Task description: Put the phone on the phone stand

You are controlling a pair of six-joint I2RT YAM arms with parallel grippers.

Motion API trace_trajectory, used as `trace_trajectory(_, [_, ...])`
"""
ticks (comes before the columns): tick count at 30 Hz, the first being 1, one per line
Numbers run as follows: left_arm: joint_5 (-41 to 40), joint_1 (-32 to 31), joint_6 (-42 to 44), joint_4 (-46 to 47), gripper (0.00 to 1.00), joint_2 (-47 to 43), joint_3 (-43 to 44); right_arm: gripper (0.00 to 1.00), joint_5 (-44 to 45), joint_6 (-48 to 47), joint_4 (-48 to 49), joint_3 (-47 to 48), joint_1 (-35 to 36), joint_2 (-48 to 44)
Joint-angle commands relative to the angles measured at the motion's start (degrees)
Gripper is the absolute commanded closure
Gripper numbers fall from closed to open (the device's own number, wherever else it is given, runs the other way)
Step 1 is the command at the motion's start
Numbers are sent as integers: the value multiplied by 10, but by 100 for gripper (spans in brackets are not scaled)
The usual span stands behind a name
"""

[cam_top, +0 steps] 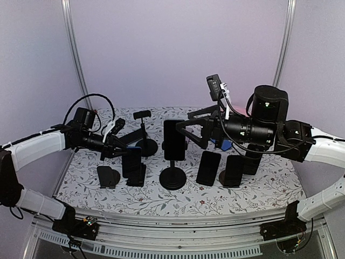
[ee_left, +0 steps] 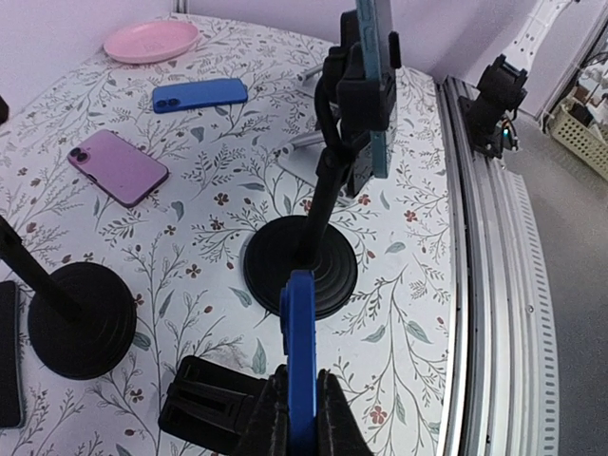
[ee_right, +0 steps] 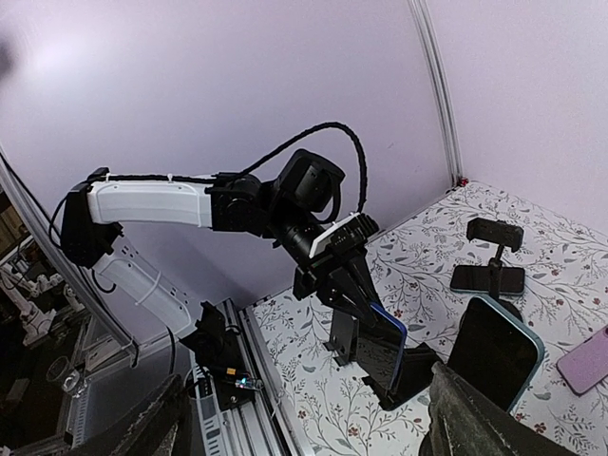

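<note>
One blue phone (ee_left: 298,332) sits clamped inside the left hand (ee_left: 299,423).

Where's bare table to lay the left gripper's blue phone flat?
Bare floral cloth lies between the flat purple phone and the black round-based stand, and from that stand to the metal edge rail. Crowded by the left gripper: low black wedge stand, second round base.
</note>
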Motion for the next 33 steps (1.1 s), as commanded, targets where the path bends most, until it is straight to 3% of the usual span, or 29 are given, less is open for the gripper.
trace_trajectory(1, [14,8,-13,78,100,7,-11,14,8,5,2,-6,2,-16])
trace_trajectory(13, [72,25,-27,118,100,55,-26,14,1,6,-6,0,2,-4])
trace_trajectory(33, [87,46,-53,167,100,78,-59,14,-9,11,-12,8,2,5])
